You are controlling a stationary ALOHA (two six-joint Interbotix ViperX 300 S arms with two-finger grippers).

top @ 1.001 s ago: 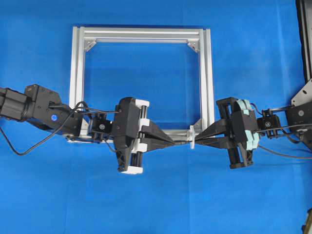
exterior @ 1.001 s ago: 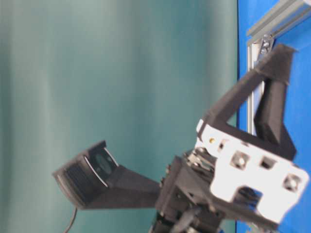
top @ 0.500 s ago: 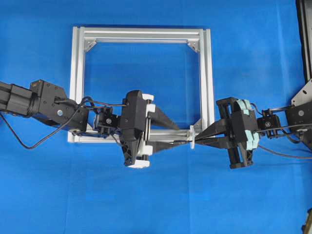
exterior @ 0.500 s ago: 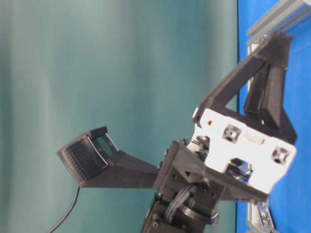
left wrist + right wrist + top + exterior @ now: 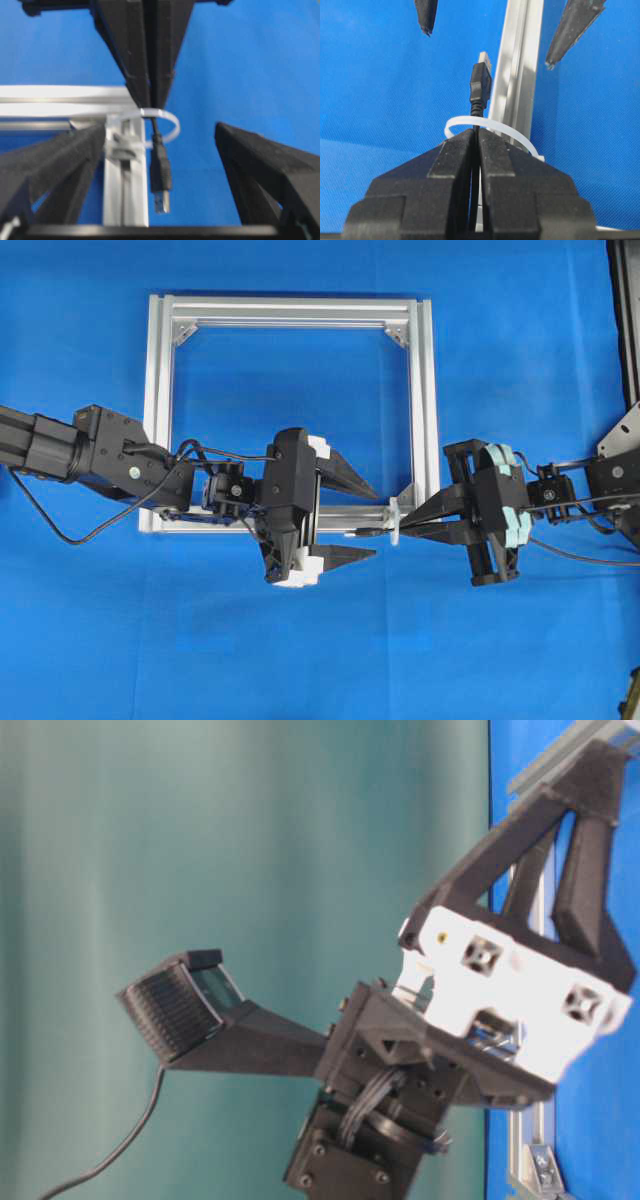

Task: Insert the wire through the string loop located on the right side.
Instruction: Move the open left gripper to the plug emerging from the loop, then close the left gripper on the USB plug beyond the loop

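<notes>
The wire's plug (image 5: 366,533) pokes out to the left of the white string loop (image 5: 394,523) on the silver frame's (image 5: 425,390) lower right corner. The thin cable runs through the loop (image 5: 470,121). My right gripper (image 5: 407,526) is shut on the cable just right of the loop, pinching it at its fingertips (image 5: 478,133), with the plug (image 5: 481,82) beyond them. My left gripper (image 5: 376,524) is open, its fingers astride the plug (image 5: 161,175) without touching it. The loop (image 5: 170,125) rings the cable above the plug. The rest of the wire is hidden.
The frame's bottom bar (image 5: 125,190) runs right beside the plug, under my left gripper. Corner brackets (image 5: 398,335) sit inside the frame. A black and silver mount (image 5: 625,360) stands at the right edge. Blue table (image 5: 320,650) lies in front.
My left gripper has let go of the wire and opened wide, while its arm slid to the right. My right gripper has kept its hold and place.
</notes>
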